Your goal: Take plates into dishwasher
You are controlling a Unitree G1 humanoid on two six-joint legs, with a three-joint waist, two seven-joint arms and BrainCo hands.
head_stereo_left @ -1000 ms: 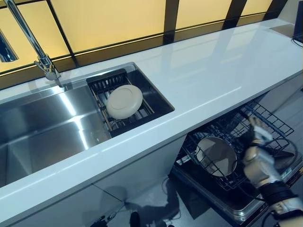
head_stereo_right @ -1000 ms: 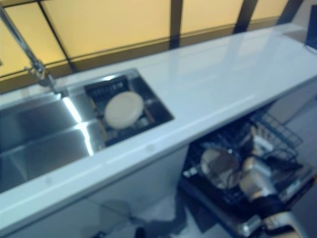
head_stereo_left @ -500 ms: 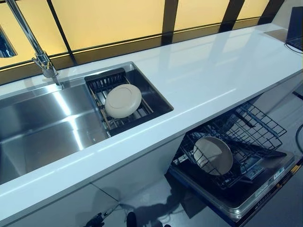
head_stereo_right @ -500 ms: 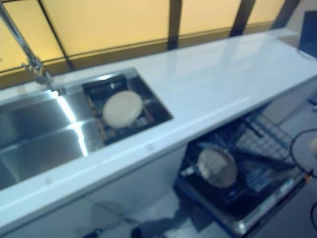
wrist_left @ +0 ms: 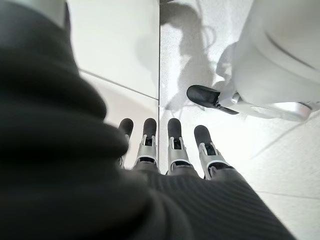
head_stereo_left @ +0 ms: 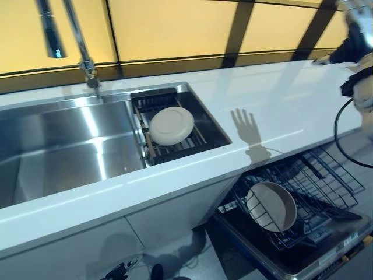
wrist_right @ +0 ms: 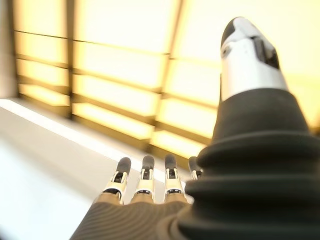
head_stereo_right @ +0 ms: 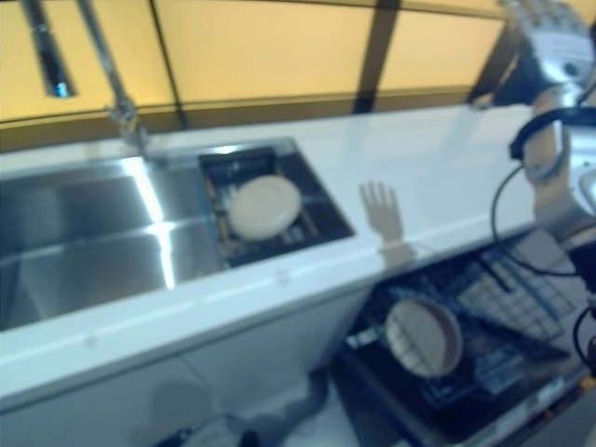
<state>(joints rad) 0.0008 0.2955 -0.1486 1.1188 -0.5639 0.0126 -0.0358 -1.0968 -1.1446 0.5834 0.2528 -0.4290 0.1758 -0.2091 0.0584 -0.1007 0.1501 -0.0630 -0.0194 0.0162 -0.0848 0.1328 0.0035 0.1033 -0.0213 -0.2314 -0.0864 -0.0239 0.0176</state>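
R robot hand (head_stereo_right: 549,37) raised above white counter (head_stereo_left: 280,99), fingers straight, empty; L robot hand (wrist_left: 165,150) low beside cabinet, fingers straight, empty. Round cream plate (head_stereo_left: 171,125) in sink rack.

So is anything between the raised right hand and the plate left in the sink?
Nothing visible. The right hand is open above the far right of the counter, and only bare white top lies between it and the plate on the sink rack. Nothing covers the plate.

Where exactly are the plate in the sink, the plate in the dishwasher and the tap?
Round cream plate in sink rack (head_stereo_left: 171,125), left eye view, its middle.
Round plate in dishwasher rack (head_stereo_left: 273,206), left eye view, its face.
Steel tap (head_stereo_left: 87,65), left eye view, its base.
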